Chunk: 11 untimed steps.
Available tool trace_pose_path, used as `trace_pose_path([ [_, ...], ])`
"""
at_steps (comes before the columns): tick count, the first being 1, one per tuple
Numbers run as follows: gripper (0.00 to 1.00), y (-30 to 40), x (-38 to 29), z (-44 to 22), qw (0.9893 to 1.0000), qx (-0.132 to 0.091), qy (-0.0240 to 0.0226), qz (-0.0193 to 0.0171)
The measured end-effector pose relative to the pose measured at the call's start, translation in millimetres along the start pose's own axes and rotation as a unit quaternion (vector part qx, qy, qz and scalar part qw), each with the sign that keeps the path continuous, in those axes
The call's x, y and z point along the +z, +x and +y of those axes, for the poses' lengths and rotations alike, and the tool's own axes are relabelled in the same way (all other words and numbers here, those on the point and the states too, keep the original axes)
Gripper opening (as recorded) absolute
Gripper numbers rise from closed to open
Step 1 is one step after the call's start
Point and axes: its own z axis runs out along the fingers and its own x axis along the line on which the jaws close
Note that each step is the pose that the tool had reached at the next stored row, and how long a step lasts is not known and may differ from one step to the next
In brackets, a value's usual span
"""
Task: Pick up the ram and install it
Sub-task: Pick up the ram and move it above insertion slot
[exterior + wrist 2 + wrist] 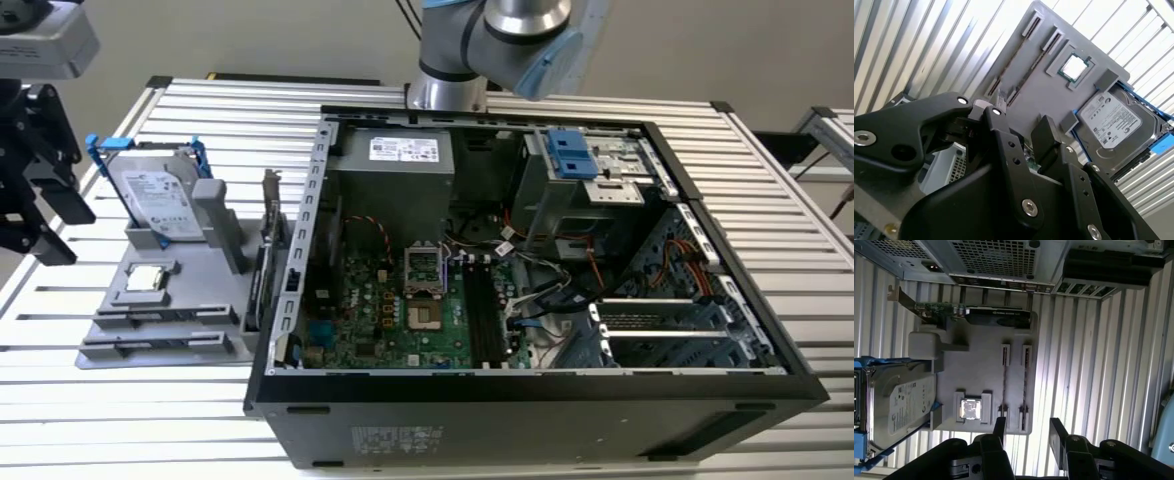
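The open black computer case point(534, 420) stands on the slatted metal tabletop point(227, 110). Beside it, a grey holder tray point(979, 370) carries the ram point(1025, 385), a thin dark strip set on edge in a slot. Its long axis points toward the case. I read my hand point(1028, 424) as released, poised clear of the ram's far end.

Ram point(1025, 385) open from above, hard drive point(901, 410) upright nearby, graphics card point(996, 317) and case wall point(994, 260) past one end
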Motion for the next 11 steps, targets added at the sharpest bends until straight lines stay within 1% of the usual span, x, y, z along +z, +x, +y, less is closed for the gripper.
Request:
trace_pose_path([
  [11, 1.0, -0.2, 11.3, -0.2, 1.0, 0.0, 0.0003, -0.0002],
])
